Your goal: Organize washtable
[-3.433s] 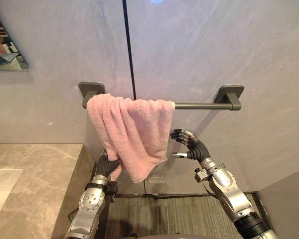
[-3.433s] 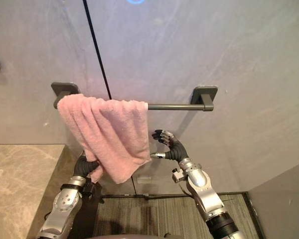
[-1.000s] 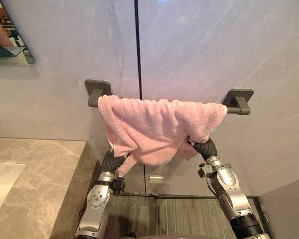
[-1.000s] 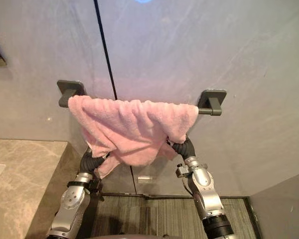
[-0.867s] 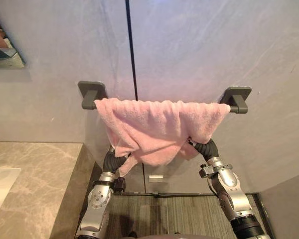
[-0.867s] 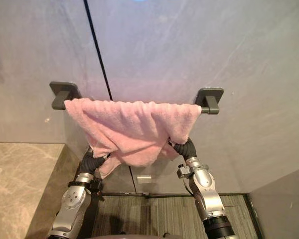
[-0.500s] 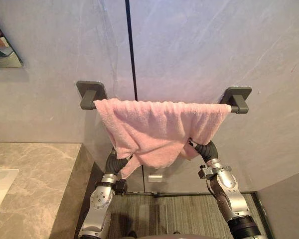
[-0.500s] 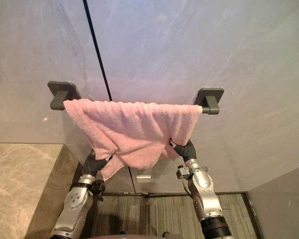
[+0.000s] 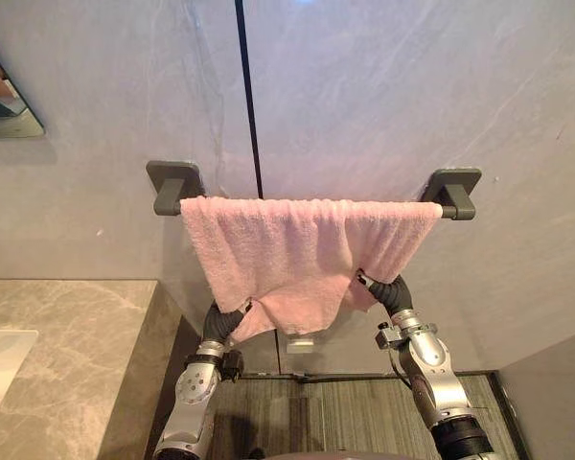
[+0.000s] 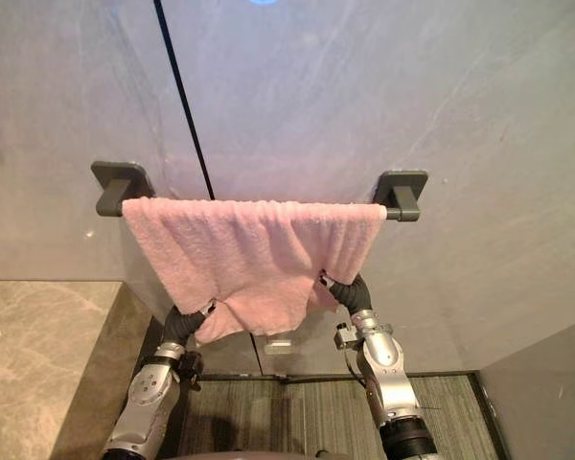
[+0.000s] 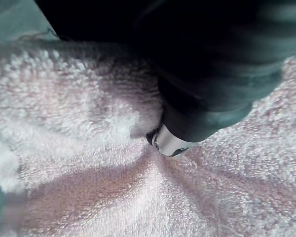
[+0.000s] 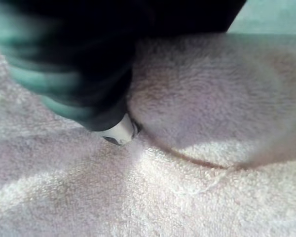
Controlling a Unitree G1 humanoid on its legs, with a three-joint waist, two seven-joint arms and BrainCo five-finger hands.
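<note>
Pink towel [image 9: 297, 244] draped over the dark wall bar [image 9: 445, 211], spread nearly bracket to bracket. Its left edge sits just beside the left bracket [image 9: 172, 182] and its right edge stops just short of the right bracket [image 9: 457, 182]. The top edge runs straight along the bar. The lower edge is ragged, lowest at the left corner.

Left hand [image 9: 222, 322] is tucked up under the lower left hem; grip cannot be told. Right hand [image 9: 389, 292] is behind the lower right corner; likewise cannot tell.

Open wall lies above the bar and striped floor [image 9: 335, 412] below. The marble table [image 9: 77, 335] has its edge close beside the left arm.
</note>
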